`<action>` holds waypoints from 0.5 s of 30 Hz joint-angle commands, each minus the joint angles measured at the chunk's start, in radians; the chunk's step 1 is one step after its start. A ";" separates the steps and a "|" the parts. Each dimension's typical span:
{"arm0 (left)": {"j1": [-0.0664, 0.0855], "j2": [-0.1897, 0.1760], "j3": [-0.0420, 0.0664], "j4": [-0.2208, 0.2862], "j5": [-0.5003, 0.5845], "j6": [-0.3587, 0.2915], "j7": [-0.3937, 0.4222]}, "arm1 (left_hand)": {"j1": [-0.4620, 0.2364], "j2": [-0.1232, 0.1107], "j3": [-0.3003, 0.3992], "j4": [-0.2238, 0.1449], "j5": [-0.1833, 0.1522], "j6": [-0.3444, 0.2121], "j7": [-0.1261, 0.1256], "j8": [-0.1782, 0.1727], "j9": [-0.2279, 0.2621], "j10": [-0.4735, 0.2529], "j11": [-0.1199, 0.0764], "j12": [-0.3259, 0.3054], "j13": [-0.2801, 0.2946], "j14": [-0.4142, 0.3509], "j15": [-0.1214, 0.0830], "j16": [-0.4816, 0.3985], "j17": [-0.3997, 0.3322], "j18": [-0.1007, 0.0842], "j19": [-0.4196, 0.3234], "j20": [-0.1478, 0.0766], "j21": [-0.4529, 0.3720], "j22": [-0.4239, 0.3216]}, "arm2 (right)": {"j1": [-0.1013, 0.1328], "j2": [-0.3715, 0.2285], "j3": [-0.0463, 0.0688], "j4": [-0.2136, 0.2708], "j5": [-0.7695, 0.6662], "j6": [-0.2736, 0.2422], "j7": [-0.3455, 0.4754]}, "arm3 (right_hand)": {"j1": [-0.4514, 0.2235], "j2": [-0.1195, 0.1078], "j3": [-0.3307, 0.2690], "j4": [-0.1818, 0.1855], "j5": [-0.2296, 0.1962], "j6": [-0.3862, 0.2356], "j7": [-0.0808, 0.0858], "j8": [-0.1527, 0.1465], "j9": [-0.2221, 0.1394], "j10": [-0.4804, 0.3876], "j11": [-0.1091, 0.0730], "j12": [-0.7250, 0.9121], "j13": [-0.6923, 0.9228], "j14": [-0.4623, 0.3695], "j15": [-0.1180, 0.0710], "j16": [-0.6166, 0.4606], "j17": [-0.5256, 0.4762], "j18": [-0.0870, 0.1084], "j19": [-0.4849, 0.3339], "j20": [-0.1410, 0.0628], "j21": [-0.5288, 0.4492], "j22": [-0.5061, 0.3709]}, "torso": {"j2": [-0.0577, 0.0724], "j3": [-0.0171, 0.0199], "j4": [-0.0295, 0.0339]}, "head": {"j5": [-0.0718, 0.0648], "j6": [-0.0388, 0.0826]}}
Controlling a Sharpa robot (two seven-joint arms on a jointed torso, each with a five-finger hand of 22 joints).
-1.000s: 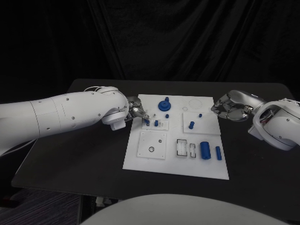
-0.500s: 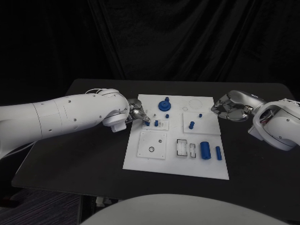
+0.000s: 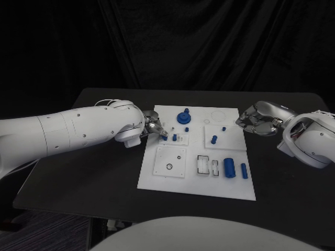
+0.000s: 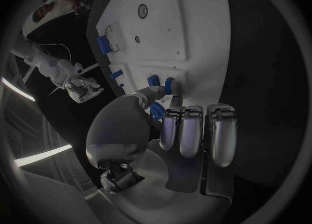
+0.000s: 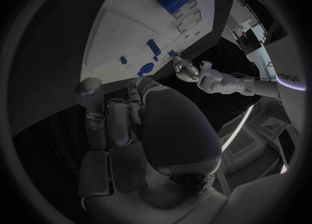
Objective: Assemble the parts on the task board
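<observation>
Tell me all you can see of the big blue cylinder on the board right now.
The big blue cylinder is smooth, plain blue and looks like plastic. It lies on its side on the white task board, in the near right part, beside a thinner blue pin. Neither hand touches it; the right hand hovers off the board's far right edge.

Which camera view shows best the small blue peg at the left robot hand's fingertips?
The left wrist view: the small blue peg sits close up between fingertips over the white task board. The head view shows the peg tiny beside the left robot hand. In the right wrist view it is too small to tell.
</observation>
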 commanded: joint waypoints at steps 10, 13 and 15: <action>-0.008 -0.002 -0.002 -0.001 -0.048 -0.001 0.020 | -0.003 0.010 0.019 -0.013 -0.003 -0.002 -0.005 0.004 0.001 0.104 -0.003 0.000 0.262 0.104 -0.004 0.003 0.263 -0.014 0.103 -0.006 -0.003 0.263 | -0.004 0.000 0.001 0.000 0.018 0.016 -0.018 | -0.002 0.001 0.004 -0.001 0.004 0.004 0.001 0.001 0.001 -0.007 -0.001 -0.004 0.013 -0.008 0.002 -0.007 0.011 -0.006 -0.007 0.001 -0.009 0.097 | 0.000 -0.0001 0.0001 | 0.000 0.000; -0.008 -0.002 -0.002 0.000 -0.049 0.000 0.020 | -0.003 0.010 0.019 -0.013 -0.003 -0.002 -0.005 0.004 0.001 0.104 -0.003 0.000 0.262 0.104 -0.004 0.003 0.263 -0.014 0.103 -0.006 -0.003 0.263 | -0.004 0.000 0.001 0.000 0.019 0.017 -0.019 | -0.003 0.001 0.004 -0.001 0.004 0.004 0.001 0.001 0.001 -0.007 -0.001 -0.004 0.013 -0.008 0.002 -0.007 0.011 -0.006 -0.008 0.001 -0.010 0.097 | 0.000 0.0001 0.0004 | 0.000 0.000; -0.008 -0.002 -0.002 0.000 -0.049 0.002 0.020 | -0.003 0.010 0.019 -0.013 -0.003 -0.002 -0.005 0.004 0.001 0.104 -0.003 0.000 0.262 0.104 -0.004 0.003 0.263 -0.014 0.103 -0.006 -0.003 0.263 | -0.004 0.000 0.001 0.000 0.020 0.018 -0.020 | -0.003 0.001 0.004 -0.001 0.004 0.004 0.001 0.001 0.001 -0.007 -0.001 -0.004 0.013 -0.008 0.002 -0.007 0.011 -0.006 -0.008 0.001 -0.010 0.097 | 0.000 -0.0001 0.0006 | 0.000 0.000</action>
